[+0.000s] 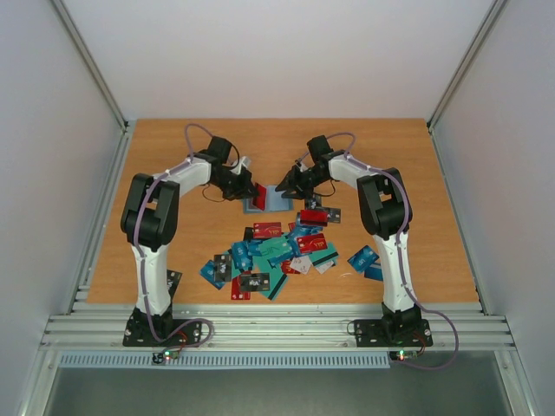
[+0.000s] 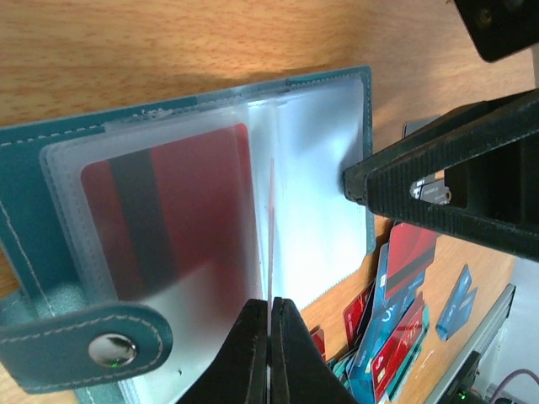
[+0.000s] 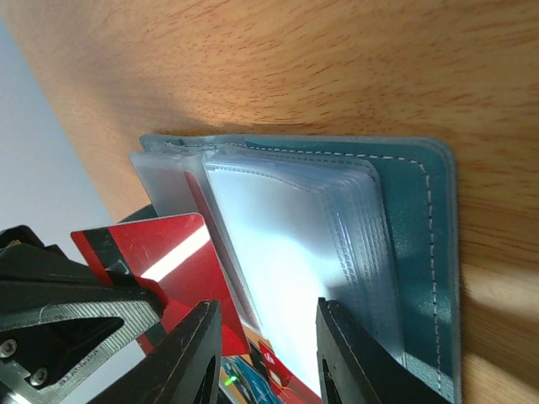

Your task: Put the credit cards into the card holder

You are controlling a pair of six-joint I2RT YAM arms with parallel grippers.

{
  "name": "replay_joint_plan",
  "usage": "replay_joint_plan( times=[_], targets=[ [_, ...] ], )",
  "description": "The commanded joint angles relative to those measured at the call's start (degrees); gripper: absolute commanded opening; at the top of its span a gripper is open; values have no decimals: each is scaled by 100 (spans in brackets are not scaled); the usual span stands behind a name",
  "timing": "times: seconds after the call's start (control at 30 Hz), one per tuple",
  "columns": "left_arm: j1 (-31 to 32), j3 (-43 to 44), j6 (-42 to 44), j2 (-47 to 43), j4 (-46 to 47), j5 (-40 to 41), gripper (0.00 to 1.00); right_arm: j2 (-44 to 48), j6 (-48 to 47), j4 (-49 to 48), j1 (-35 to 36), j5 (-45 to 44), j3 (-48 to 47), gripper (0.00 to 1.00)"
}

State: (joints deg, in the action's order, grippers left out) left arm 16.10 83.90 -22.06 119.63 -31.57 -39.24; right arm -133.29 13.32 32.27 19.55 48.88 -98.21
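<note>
The card holder (image 1: 270, 201) lies open on the table (image 1: 173, 156), just beyond the heap of loose credit cards (image 1: 277, 251), with a sleeved red card (image 2: 168, 219) inside. The left end effector (image 2: 269, 307) is clenched on a second red card (image 3: 168, 252), edge-on at the clear sleeves. The right end effector (image 3: 269, 320), its fingers spread, presses on the pages. Both arms bend inward and meet there.
</note>
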Motion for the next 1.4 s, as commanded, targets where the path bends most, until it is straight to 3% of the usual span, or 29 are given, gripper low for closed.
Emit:
replay_joint_plan(
  times=[0.0,0.5,0.93,1.37],
  targets=[
    [-27,258,404,155,-330,-198,0,-161,-50,182,-22,-160,13,33],
    [-25,408,526,363,-540,-268,0,-162,-5,121,-22,-138,38,33],
    [-23,225,423,272,-75,-756,0,-208,-5,130,-22,-99,-17,33],
    [-22,277,494,281,-213,-379,0,-251,-31,174,-22,-72,-83,33]
  ],
)
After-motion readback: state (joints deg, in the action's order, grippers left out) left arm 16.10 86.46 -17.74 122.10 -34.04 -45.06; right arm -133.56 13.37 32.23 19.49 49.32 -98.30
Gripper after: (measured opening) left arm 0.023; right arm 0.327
